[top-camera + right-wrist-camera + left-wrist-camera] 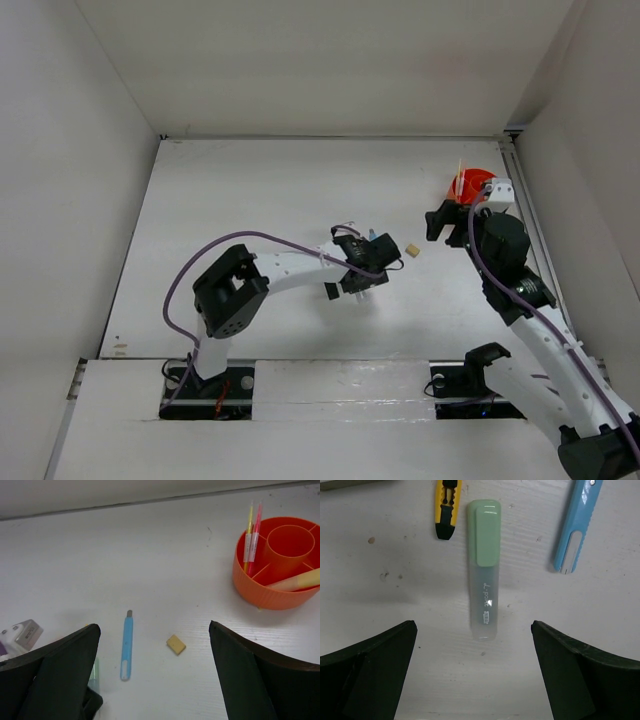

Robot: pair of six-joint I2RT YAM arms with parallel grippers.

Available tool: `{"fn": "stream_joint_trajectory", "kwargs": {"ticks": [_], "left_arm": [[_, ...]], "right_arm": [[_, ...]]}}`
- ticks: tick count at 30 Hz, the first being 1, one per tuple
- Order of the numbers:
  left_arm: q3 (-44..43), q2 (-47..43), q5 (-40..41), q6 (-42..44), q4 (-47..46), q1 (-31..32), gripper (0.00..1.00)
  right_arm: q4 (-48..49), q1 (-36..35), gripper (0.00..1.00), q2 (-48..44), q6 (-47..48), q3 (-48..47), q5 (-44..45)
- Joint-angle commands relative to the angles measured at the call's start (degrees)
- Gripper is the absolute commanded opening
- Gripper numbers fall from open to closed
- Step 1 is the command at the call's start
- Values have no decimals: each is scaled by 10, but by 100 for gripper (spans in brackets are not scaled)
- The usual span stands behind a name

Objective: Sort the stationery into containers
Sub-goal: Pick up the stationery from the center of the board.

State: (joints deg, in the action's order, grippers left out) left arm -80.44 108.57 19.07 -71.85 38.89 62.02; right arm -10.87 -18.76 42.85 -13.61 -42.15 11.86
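The left gripper (473, 627) hangs low over the white table (250, 200), its dark fingers (380, 670) spread wide and gripping nothing. Between them lies the pale green highlighter (483, 570), pointing to 12 o'clock. It has an opaque green cap at the far end, a frosted clear barrel with small print at the near end, and touches neither finger. At its 11 o'clock, near but apart, is a yellow-black utility knife (447, 507); at 2 o'clock is a blue cutter (576, 525).

The right gripper (155, 627) is also spread and empty. Ahead of it lie the blue cutter (127, 649) and, just beside it, a tan cube (176, 644). At 1 o'clock stands the orange cup (260, 592), which is divided inside. It holds a thin yellow pen (248, 540), a thin pink pen (256, 537) and a pale yellow marker (295, 580).
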Motion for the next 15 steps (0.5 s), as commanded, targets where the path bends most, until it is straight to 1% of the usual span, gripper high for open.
{"fn": "stream_joint_trajectory", "kwargs": {"ticks": [1,5,9,11,13,15], "left_arm": [[-30,21,26,-14,24,-10,97],[-35,36,21,-14,30,-10,97],[-41,56,21,-19,43,-10,90],[-47,68,21,-19,56,-10,90],[-68,84,21,-19,66,-10,87],[-74,92,15,-19,66,-10,82]], "right_arm": [[17,2,96,-2,4,3,-39],[23,2,96,-2,4,8,-46],[28,2,96,-13,4,15,-52],[34,2,96,-13,4,15,-58],[48,2,96,-18,4,20,-58],[54,2,95,-18,-1,20,-64]]}}
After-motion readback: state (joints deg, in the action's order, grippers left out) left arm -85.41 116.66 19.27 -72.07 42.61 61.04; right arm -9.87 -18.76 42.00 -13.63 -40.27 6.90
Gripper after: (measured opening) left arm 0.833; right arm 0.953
